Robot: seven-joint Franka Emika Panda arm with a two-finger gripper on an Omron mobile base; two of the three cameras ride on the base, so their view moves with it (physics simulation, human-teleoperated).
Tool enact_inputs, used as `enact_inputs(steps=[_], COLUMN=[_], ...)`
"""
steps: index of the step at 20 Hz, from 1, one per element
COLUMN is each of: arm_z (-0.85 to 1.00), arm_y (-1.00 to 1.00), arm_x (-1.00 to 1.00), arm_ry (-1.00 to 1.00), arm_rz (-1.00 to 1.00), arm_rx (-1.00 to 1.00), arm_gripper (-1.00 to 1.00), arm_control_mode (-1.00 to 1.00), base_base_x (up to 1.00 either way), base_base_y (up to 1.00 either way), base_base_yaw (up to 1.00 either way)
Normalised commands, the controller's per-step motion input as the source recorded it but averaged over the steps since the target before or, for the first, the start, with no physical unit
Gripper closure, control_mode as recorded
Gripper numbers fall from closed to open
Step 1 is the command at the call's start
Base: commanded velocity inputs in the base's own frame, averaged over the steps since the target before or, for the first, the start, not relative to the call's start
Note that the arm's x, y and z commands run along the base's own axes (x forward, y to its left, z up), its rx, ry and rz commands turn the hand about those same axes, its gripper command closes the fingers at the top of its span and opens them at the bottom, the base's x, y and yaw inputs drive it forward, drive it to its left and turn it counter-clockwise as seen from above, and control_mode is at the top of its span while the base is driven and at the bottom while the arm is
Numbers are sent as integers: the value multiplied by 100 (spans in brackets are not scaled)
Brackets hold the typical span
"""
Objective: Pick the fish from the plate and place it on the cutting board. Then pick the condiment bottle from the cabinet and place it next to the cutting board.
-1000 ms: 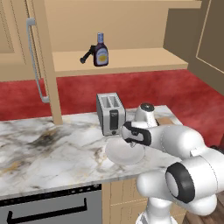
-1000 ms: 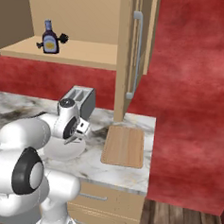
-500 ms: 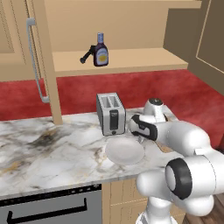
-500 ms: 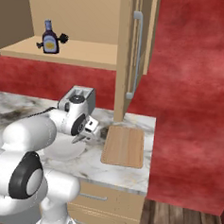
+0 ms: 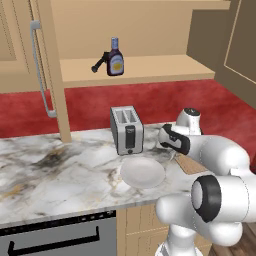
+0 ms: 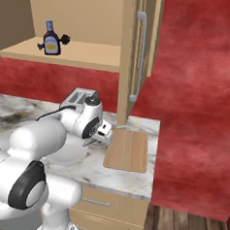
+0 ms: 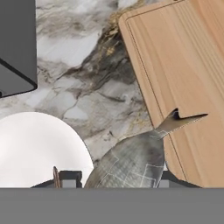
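My gripper (image 7: 117, 178) is shut on the fish (image 7: 131, 162), a silvery-grey body with thin pale lines held between the two fingertips. Its tail reaches over the left edge of the cutting board (image 7: 188, 65). The white plate (image 7: 35, 148) lies bare just beside the fish. From the right base view the gripper (image 6: 99, 136) hangs above the counter between the plate (image 6: 68, 155) and the cutting board (image 6: 129, 150). The condiment bottle (image 5: 116, 58) stands upright on the cabinet shelf (image 5: 160, 67); it is also seen as the bottle (image 6: 51, 38) at the upper left.
A silver toaster (image 5: 126, 129) stands right behind the plate (image 5: 142, 171). A small black brush-like tool (image 5: 99, 63) leans beside the bottle. An open cabinet door with a grey bar handle (image 6: 139, 55) hangs above the board's far end. The counter ends right of the board.
The hand has swung right from over the plate toward the cutting board, carrying the fish. The plate is left bare; the bottle has not moved.
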Motion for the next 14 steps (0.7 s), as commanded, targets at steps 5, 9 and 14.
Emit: enact_inputs(steps=[5, 9, 14], arm_z=[2, 0, 0], arm_y=[-33, -29, -26], arm_x=[0, 0, 0], arm_ry=[0, 0, 0], arm_rz=[0, 0, 0], arm_rx=[1, 0, 0], arm_gripper=[100, 100, 100], arm_control_mode=[-100, -100, -100], base_base_x=[0, 0, 0], base_base_y=[0, 0, 0], base_base_yaw=[0, 0, 0])
